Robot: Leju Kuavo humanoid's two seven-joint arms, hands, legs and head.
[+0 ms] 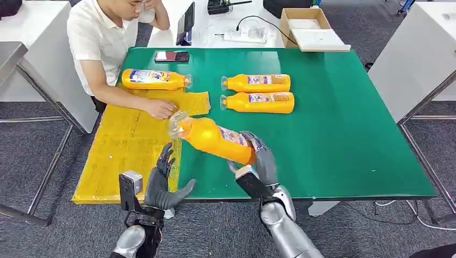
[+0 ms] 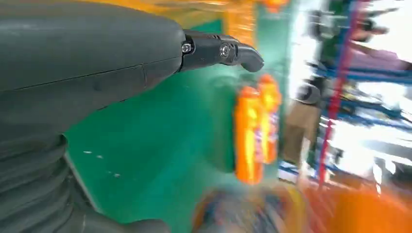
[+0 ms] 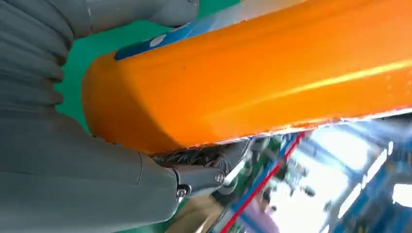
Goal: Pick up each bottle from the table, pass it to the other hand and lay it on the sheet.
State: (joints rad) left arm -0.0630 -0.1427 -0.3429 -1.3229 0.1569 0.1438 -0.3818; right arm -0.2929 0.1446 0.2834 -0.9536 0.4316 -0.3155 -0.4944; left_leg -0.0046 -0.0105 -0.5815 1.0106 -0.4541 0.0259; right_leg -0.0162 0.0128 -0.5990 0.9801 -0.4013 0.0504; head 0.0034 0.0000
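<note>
We have the orange bottle (image 1: 218, 138) lifted off the green table (image 1: 344, 134), gripped near its base by our right hand (image 1: 258, 158), with the cap end pointing toward 10 o'clock and hanging over the edge of the yellow sheet (image 1: 121, 150). In the right wrist view the thumb and fingers wrap the body firmly, so the hold looks sound. Our left hand (image 1: 164, 185) waits at about 7 o'clock of the bottle, fingers spread wide and holding nothing. The step in hand, as we judge it, is the pass. To do it well we should bring the left palm under the bottle's middle or neck half, clear of the right fingers, close fully, and only then let the right hand loosen. The bottle looks smooth and full (likely heavy and slippery), so a grip too near the cap risks it tipping. A person's hand (image 1: 161, 109) rests on the sheet at 11 o'clock of the bottle, beside 1 laid bottle (image 1: 155, 79), so we should set down nearer ourselves. 2 more bottles (image 1: 258, 92) lie on the table at 1 o'clock.
</note>
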